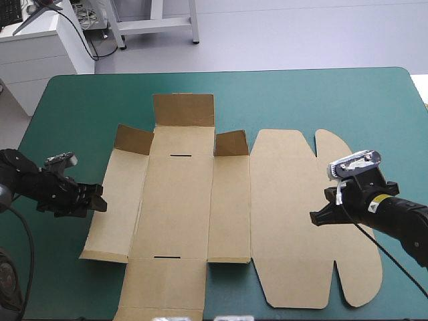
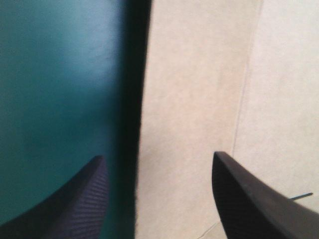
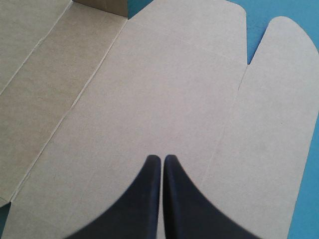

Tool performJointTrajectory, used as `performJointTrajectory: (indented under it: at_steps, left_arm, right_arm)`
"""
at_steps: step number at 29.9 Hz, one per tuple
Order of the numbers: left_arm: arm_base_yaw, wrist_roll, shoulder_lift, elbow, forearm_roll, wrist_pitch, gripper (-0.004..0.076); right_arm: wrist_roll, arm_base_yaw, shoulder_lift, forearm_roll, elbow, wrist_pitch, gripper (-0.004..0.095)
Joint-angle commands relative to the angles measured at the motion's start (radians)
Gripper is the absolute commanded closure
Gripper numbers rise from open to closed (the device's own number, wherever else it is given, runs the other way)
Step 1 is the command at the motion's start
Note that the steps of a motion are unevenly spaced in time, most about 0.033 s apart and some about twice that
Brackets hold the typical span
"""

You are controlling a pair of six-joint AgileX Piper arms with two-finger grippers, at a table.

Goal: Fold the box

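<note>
My left gripper [image 1: 100, 202], at the frame's left, stands open and grips nothing, its fingers astride the left edge of the box [image 1: 179, 200]. My right gripper [image 1: 315, 217] is closed and empty above the lid panel. The brown box lies flat mid-frame on the teal-green cover [image 1: 80, 107], its far flaps raised.

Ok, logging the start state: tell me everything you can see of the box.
The box is a cut sheet of brown board, creased into panels, mostly flat on the teal-green cover. Three far flaps stand raised; two thin slots mark the middle panel; the rounded lid lies flat. Left gripper open at its left edge, right gripper shut over the lid.
</note>
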Motion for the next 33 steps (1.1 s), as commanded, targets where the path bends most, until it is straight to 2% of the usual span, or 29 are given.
performJointTrajectory:
  at_steps: [1,8,10,13,20,22,23,27,33]
  left_arm:
    - [-0.003,0.041,-0.017,0.013,-0.074,0.029,0.0298]
    - [-0.003,0.019,-0.015,0.092,-0.045,-0.032,0.0298]
    - [-0.004,0.035,-0.015,0.106,-0.117,-0.018,0.0298]
    - [-0.004,0.166,-0.015,0.140,-0.309,0.030,0.0298]
    - [-0.005,0.164,-0.015,0.147,-0.352,0.085,0.0302]
    - [-0.009,0.164,-0.015,0.147,-0.349,0.100,0.0342]
    - [-0.015,0.164,-0.015,0.147,-0.340,0.100,0.0389]
    - [-0.064,0.164,-0.015,0.147,-0.226,0.100,0.0729]
    - [-0.157,0.150,-0.015,0.128,-0.086,0.100,0.0732]
  right_arm:
    - [-0.002,-0.007,-0.041,0.000,-0.013,-0.057,0.0908]
    - [-0.002,-0.007,-0.063,-0.003,-0.012,-0.057,0.0908]
    - [-0.002,-0.007,-0.063,-0.008,-0.012,-0.058,0.0908]
    - [-0.002,-0.007,-0.063,-0.008,-0.012,-0.068,0.0908]
    - [-0.002,-0.007,-0.063,-0.014,-0.012,-0.086,0.0908]
    - [-0.002,-0.007,-0.063,-0.026,-0.012,-0.089,0.0908]
    - [-0.002,-0.007,-0.063,-0.028,-0.012,-0.091,0.0908]
    - [-0.002,-0.007,-0.063,-0.030,-0.012,-0.093,0.0908]
    - [-0.002,-0.007,-0.063,-0.033,-0.012,-0.093,0.0908]
